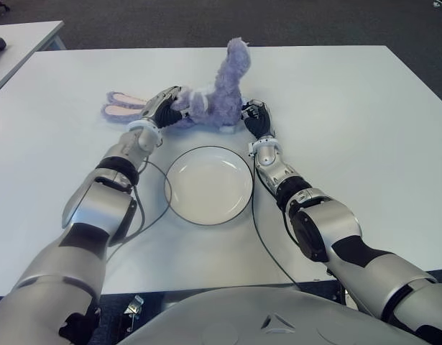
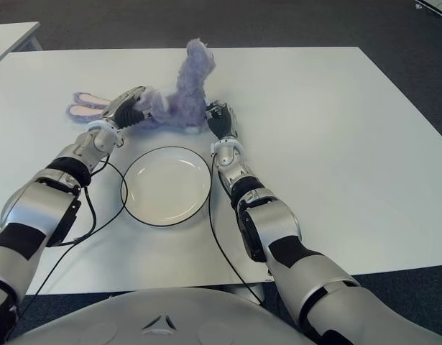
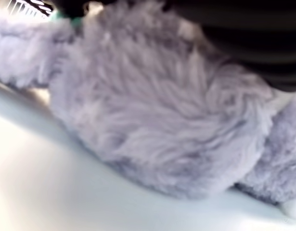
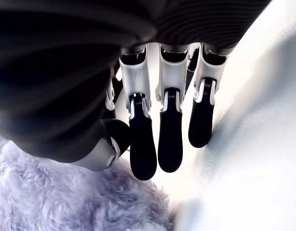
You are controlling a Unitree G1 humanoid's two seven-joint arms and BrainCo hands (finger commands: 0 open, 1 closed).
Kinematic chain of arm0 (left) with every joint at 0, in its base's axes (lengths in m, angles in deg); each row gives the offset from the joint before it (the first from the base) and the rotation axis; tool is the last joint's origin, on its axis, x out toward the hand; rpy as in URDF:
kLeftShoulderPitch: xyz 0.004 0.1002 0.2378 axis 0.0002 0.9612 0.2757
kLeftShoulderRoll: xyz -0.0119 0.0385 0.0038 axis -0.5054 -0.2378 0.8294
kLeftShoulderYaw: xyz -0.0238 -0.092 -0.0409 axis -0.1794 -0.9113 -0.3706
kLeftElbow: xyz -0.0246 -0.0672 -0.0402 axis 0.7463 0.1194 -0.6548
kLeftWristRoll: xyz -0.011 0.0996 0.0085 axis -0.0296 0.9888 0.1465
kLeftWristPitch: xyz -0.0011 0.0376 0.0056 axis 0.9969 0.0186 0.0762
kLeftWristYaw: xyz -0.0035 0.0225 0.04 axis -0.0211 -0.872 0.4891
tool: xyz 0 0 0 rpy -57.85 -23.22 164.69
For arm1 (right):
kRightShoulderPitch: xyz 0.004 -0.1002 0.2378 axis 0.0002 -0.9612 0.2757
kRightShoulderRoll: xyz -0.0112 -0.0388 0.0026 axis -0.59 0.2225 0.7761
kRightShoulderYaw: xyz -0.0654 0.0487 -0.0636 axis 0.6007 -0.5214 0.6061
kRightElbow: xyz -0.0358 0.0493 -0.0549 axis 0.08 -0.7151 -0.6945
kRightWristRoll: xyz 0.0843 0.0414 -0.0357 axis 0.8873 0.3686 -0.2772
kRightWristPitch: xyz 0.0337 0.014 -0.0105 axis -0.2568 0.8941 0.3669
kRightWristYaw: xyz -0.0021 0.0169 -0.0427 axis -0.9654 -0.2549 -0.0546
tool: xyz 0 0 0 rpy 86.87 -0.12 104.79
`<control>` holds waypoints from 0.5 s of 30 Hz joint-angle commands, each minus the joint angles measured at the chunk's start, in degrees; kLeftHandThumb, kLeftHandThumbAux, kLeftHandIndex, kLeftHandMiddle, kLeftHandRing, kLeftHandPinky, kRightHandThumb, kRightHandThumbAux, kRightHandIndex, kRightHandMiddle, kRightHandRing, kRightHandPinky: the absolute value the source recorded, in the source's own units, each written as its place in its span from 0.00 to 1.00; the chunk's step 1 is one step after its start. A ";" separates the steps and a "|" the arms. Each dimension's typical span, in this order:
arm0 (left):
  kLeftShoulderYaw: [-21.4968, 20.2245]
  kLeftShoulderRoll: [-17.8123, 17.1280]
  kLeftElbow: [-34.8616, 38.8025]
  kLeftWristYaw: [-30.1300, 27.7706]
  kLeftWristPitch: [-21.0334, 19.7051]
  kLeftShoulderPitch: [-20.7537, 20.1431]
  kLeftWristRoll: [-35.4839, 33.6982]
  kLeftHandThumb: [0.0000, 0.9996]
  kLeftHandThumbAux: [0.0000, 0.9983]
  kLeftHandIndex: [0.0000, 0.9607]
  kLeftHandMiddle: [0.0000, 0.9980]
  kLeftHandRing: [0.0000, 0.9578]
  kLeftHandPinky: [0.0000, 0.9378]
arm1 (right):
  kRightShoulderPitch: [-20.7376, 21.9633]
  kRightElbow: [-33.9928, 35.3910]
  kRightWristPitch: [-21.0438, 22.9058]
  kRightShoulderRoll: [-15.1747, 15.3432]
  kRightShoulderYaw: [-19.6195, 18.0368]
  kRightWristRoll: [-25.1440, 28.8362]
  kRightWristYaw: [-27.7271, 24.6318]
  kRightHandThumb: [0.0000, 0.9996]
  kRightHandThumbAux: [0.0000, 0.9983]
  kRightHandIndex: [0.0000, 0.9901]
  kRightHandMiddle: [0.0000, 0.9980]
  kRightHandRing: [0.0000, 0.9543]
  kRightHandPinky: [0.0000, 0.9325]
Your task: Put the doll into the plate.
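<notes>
Eye views: purple doll (image 1: 213, 97) on white worktop (image 1: 350, 115), beyond empty plate (image 1: 208, 185), left hand (image 1: 162, 108) gripping its body, right hand (image 1: 255, 117) beside it; left wrist: fur fills view; right wrist: fingers (image 4: 170, 139) extended, holding nothing, beside fur.

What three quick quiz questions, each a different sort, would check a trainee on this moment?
1. True or false: the doll lies inside the plate.
2. Which hand shows straight fingers beside the doll, gripping nothing? A) left hand B) right hand
3. Fill in: the plate sits on the table between the robot's two ____.

Key: 1 false, it lies beyond the plate; 2 B; 3 forearms.
</notes>
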 commanded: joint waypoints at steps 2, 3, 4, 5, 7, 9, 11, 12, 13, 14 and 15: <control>0.05 1.81 -3.58 -7.01 -5.65 5.02 0.07 0.53 0.37 0.10 0.10 0.14 0.14 | -9.73 -7.23 6.16 -6.58 0.42 -0.29 -0.72 0.70 0.74 0.41 0.80 0.89 0.92; -0.07 1.85 -3.58 -7.25 -5.79 5.01 -0.13 0.56 0.37 0.11 0.12 0.16 0.14 | -9.75 -7.23 6.11 -6.57 0.44 -0.31 -0.66 0.70 0.74 0.41 0.80 0.89 0.92; -0.21 1.91 -3.59 -7.53 -6.00 4.98 -0.34 0.56 0.37 0.11 0.12 0.16 0.14 | -9.77 -7.23 6.05 -6.56 0.47 -0.34 -0.60 0.70 0.74 0.41 0.80 0.89 0.92; -0.30 1.95 -3.59 -7.73 -6.15 4.96 -0.50 0.58 0.37 0.13 0.14 0.18 0.13 | -9.78 -7.23 6.01 -6.55 0.48 -0.36 -0.57 0.70 0.74 0.41 0.80 0.89 0.92; -0.55 2.06 -3.67 -8.27 -6.85 4.96 -0.79 0.61 0.38 0.15 0.18 0.20 0.11 | -9.80 -7.22 5.91 -6.56 0.31 -0.21 -0.70 0.70 0.74 0.41 0.80 0.89 0.93; -0.63 2.13 -3.73 -8.58 -7.44 5.01 -0.87 0.62 0.38 0.16 0.20 0.22 0.11 | -9.77 -7.21 5.88 -6.55 0.06 0.07 -1.16 0.70 0.74 0.42 0.81 0.89 0.93; -0.42 2.12 -3.75 -8.41 -7.83 5.06 -0.63 0.63 0.38 0.18 0.23 0.24 0.15 | -9.75 -7.19 5.82 -6.65 -0.17 0.32 -1.49 0.70 0.74 0.42 0.81 0.89 0.92; -0.33 2.11 -3.75 -8.29 -7.95 5.08 -0.49 0.64 0.38 0.20 0.25 0.26 0.19 | -9.76 -7.19 5.77 -6.69 -0.23 0.39 -1.52 0.70 0.74 0.41 0.81 0.89 0.92; -0.28 2.11 -3.74 -8.22 -8.03 5.09 -0.40 0.64 0.38 0.21 0.26 0.26 0.20 | -9.76 -7.18 5.74 -6.72 -0.27 0.42 -1.54 0.70 0.74 0.41 0.81 0.89 0.92; -0.15 2.07 -3.74 -8.03 -8.14 5.11 -0.21 0.64 0.38 0.21 0.26 0.27 0.20 | -9.76 -7.18 5.65 -6.78 -0.32 0.46 -1.44 0.70 0.74 0.41 0.81 0.89 0.92; -0.06 2.05 -3.74 -7.91 -8.21 5.12 -0.09 0.65 0.38 0.24 0.29 0.29 0.24 | -9.75 -7.18 5.59 -6.81 -0.35 0.47 -1.37 0.70 0.74 0.41 0.81 0.89 0.92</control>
